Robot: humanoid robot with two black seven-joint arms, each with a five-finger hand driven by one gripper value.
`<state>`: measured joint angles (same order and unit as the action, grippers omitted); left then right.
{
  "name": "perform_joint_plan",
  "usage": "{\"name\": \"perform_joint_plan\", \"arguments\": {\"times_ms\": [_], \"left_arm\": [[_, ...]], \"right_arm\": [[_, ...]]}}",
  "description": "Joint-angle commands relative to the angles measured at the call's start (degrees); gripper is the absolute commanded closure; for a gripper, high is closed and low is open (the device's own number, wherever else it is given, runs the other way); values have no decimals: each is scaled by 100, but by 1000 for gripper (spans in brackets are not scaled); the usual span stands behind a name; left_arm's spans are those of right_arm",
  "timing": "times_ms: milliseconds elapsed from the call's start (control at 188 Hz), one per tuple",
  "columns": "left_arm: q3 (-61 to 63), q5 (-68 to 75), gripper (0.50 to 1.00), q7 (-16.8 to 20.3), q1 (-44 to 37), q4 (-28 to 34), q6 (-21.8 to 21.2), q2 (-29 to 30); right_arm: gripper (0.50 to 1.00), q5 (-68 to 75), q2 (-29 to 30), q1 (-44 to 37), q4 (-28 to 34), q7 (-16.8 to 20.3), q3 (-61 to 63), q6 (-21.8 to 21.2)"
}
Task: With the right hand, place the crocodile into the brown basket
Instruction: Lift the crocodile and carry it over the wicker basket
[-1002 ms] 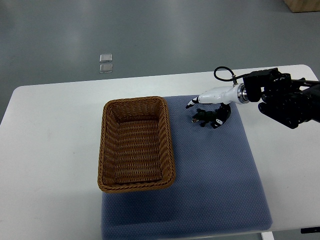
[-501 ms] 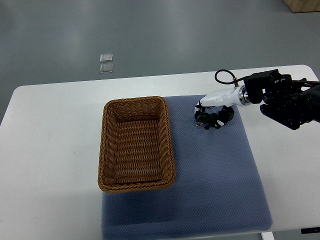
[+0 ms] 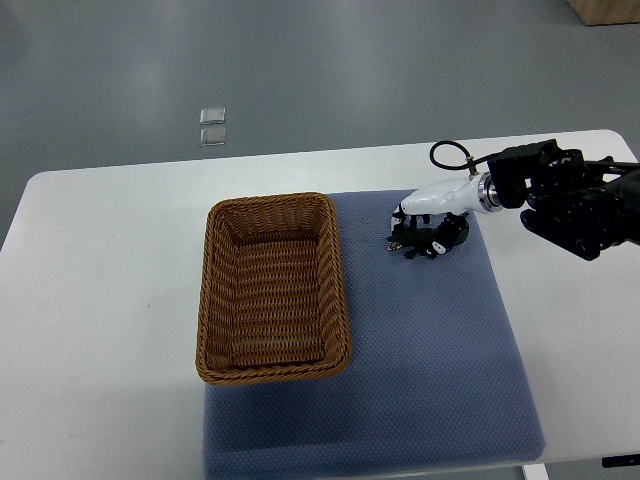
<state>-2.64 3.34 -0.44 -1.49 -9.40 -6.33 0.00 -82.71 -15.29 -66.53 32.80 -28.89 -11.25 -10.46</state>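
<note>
Right hand (image 3: 428, 210): fingers clenched down around the crocodile (image 3: 412, 244), apparently securing a grasp to lift it.
Crocodile: on the blue mat (image 3: 440, 350), near its far edge, under the hand.
Brown basket (image 3: 338, 290): along the mat's left edge, open, empty and clear to receive it.
Left arm: unseen.

**Crocodile mostly buried under the hand**

The right hand (image 3: 428, 222) is curling its dark fingers over the crocodile (image 3: 400, 241), hiding most of it, and toy and fingers are blurring into one dark clump. The right arm (image 3: 580, 200) is running off the right edge. Two clear things (image 3: 212, 127) on the floor are showing too small to identify.
</note>
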Motion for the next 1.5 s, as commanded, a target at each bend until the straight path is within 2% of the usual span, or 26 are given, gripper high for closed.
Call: {"name": "perform_joint_plan", "arguments": {"times_ms": [0, 149, 607, 906, 1140, 1497], "left_arm": [[0, 0, 500, 0, 0, 0, 0, 0], [0, 0, 500, 0, 0, 0, 0, 0], [0, 0, 500, 0, 0, 0, 0, 0], [0, 0, 500, 0, 0, 0, 0, 0], [0, 0, 500, 0, 0, 0, 0, 0], [0, 0, 500, 0, 0, 0, 0, 0]], "right_arm": [[963, 0, 0, -9, 7, -3, 0, 0], [991, 9, 0, -114, -2, -3, 9, 0], [996, 115, -9, -466, 25, -29, 71, -17], [1000, 159, 0, -975, 218, -346, 88, -132], [1000, 159, 18, -1380, 824, -611, 88, -140], [1000, 79, 808, -1573, 1123, -611, 71, -35]]}}
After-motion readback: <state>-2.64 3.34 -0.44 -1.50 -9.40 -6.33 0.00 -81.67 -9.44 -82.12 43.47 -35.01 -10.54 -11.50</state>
